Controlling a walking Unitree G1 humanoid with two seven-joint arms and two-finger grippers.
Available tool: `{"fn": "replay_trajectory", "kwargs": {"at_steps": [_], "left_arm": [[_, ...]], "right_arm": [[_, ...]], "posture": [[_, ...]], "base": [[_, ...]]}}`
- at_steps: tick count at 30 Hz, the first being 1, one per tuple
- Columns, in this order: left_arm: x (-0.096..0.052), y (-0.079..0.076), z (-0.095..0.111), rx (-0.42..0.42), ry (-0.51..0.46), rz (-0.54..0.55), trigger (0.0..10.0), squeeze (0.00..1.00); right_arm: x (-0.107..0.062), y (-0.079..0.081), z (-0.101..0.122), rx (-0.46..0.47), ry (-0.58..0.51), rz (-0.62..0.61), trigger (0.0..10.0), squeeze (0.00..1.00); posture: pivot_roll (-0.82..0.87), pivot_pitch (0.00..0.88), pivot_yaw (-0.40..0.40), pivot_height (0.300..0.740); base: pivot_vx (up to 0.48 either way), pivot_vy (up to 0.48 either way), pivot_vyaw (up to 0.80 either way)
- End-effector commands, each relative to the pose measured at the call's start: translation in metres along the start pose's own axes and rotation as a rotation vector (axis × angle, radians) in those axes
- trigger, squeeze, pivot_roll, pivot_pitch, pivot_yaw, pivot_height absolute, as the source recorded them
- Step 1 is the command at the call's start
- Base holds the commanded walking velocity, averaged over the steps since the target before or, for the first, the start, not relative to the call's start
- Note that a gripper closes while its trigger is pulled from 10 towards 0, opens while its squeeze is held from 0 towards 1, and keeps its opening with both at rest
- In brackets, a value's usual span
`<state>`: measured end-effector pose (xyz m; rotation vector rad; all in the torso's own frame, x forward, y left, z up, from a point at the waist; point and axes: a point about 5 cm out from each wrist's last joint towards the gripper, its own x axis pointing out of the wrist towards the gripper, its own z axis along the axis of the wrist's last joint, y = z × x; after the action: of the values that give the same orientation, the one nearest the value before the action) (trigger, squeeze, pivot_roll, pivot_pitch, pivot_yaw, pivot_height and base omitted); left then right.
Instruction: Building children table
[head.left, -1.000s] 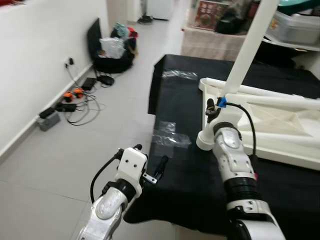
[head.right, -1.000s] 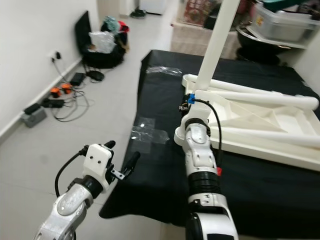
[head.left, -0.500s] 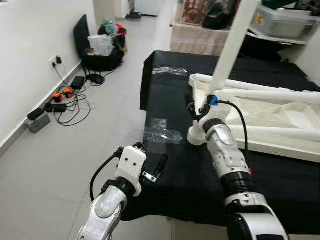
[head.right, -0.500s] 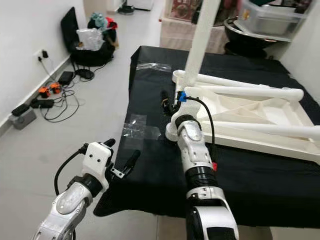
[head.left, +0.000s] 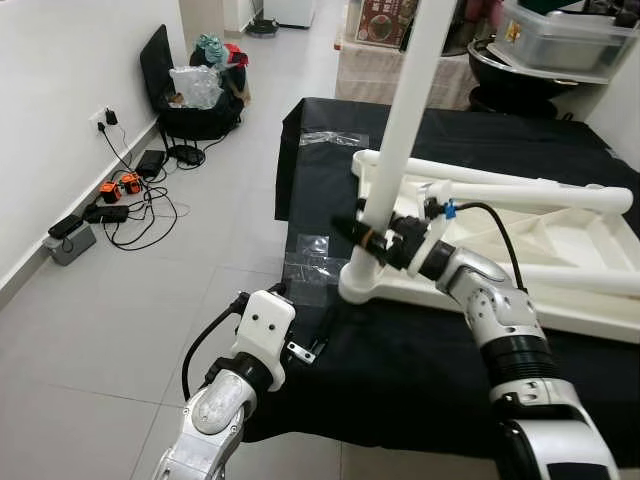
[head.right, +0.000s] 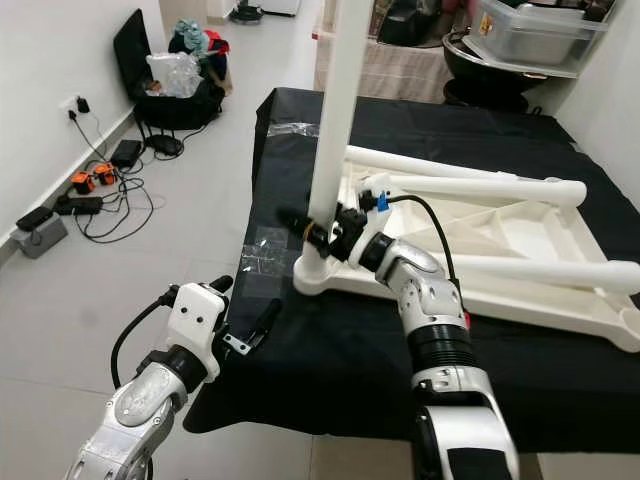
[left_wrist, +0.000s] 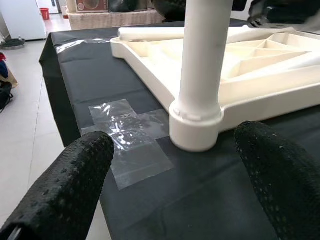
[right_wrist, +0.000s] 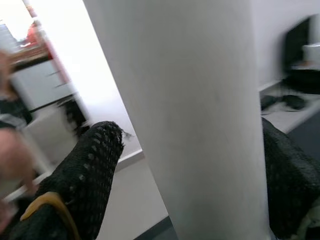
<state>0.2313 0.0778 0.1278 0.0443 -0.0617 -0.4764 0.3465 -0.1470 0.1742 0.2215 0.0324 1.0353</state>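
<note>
A white children's table (head.left: 530, 235) lies upside down on a black cloth (head.left: 400, 365). One white leg (head.left: 405, 120) stands upright in the table's near-left corner socket (left_wrist: 195, 132). My right gripper (head.left: 372, 236) reaches in from the right and is open around this leg (right_wrist: 190, 75) just above the socket, one black finger (right_wrist: 95, 165) on each side. My left gripper (head.left: 300, 312) hovers low at the cloth's near-left edge. It is open with nothing between its fingers (left_wrist: 75, 180), and it faces the socket.
Clear plastic sheets (head.left: 312, 266) are stuck on the cloth beside the socket, with another (head.left: 335, 138) at the far edge. Left of the cloth is tiled floor with cables and power strips (head.left: 110, 205) along the wall and a black bag (head.left: 195, 95). Storage boxes (head.left: 560, 35) stand behind.
The camera view has shifted. My right gripper has swung leftward and put its open fingers round the upright leg near its base. The left arm has kept its pose.
</note>
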Motion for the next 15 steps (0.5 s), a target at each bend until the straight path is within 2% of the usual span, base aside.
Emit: {"fn": "replay_trajectory", "kwargs": {"at_steps": [1,6,7,8,9,13,15], "left_arm": [[-0.001,-0.002,-0.003,-0.007,0.011,0.000,10.0,0.00],[-0.001,-0.003,-0.003,-0.006,0.011,-0.001,10.0,0.00],[-0.001,-0.002,-0.003,-0.006,0.011,0.000,10.0,0.00],[-0.001,-0.002,-0.003,-0.006,0.011,0.000,10.0,0.00],[-0.001,-0.002,-0.003,-0.007,0.011,0.000,10.0,0.00],[-0.001,-0.002,-0.002,-0.006,0.010,0.001,10.0,0.00],[-0.001,-0.002,-0.002,-0.005,0.010,0.001,10.0,0.00]], "right_arm": [[0.008,0.015,-0.012,0.028,0.065,0.192,10.0,0.00],[0.013,0.019,-0.015,0.029,0.089,0.260,10.0,0.00],[0.018,0.018,-0.014,0.020,0.080,0.250,3.5,0.00],[0.018,0.018,-0.014,0.020,0.080,0.250,3.5,0.00],[0.022,0.019,-0.012,0.017,0.061,0.254,0.0,0.00],[0.026,0.016,-0.008,0.008,0.034,0.202,0.0,0.00],[0.031,0.002,-0.004,-0.041,0.005,-0.011,0.0,0.00]], "posture": [[0.06,0.000,-0.101,0.740],[0.06,0.000,-0.101,0.740],[0.06,0.000,-0.101,0.740],[0.06,0.000,-0.101,0.740],[0.06,0.000,-0.099,0.740],[0.06,0.000,-0.098,0.740],[0.06,0.000,-0.096,0.740]], "base": [[0.000,0.000,0.00],[0.000,0.000,0.00],[0.000,0.000,0.00],[0.000,0.000,0.00],[0.000,0.000,0.00],[0.000,0.000,0.00],[0.000,0.000,0.00]]}}
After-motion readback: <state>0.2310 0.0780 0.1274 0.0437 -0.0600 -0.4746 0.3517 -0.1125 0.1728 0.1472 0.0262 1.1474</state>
